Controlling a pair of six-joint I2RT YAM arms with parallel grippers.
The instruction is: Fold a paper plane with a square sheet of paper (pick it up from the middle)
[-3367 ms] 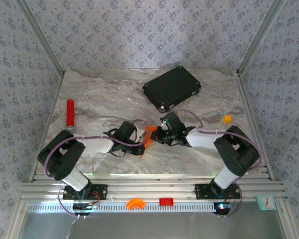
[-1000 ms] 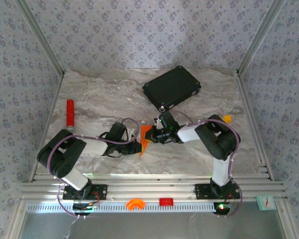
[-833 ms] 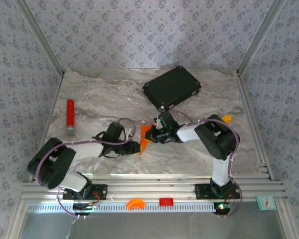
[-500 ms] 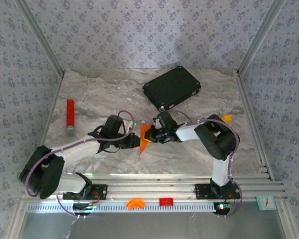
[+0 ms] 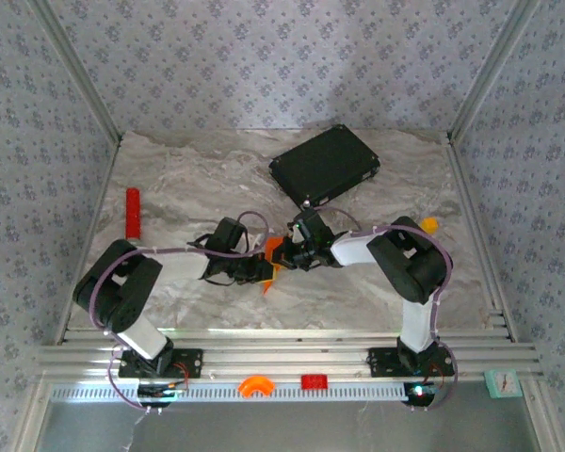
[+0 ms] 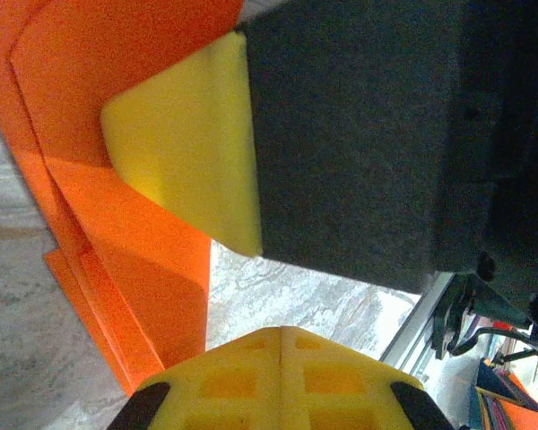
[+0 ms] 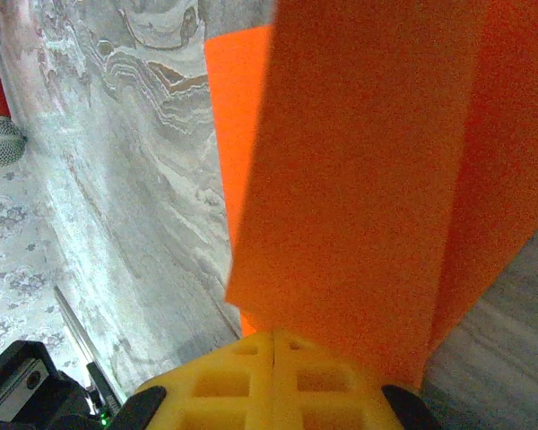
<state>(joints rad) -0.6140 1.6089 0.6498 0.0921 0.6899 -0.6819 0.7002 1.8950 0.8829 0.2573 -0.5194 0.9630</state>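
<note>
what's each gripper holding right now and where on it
Right gripper: shut on the folded orange paper, at its far end. Left gripper: shut at the paper's near part; whether it pinches it cannot be told.

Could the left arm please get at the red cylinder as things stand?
Probably not yet: the left end effector is shut on the orange paper, which the right end effector also grips. The red cylinder lies on bare table to its left, the way otherwise free.

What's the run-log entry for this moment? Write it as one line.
stage: mid-fold | folded orange paper: between both grippers | right gripper: shut on paper | left gripper: shut, hold unclear
</note>
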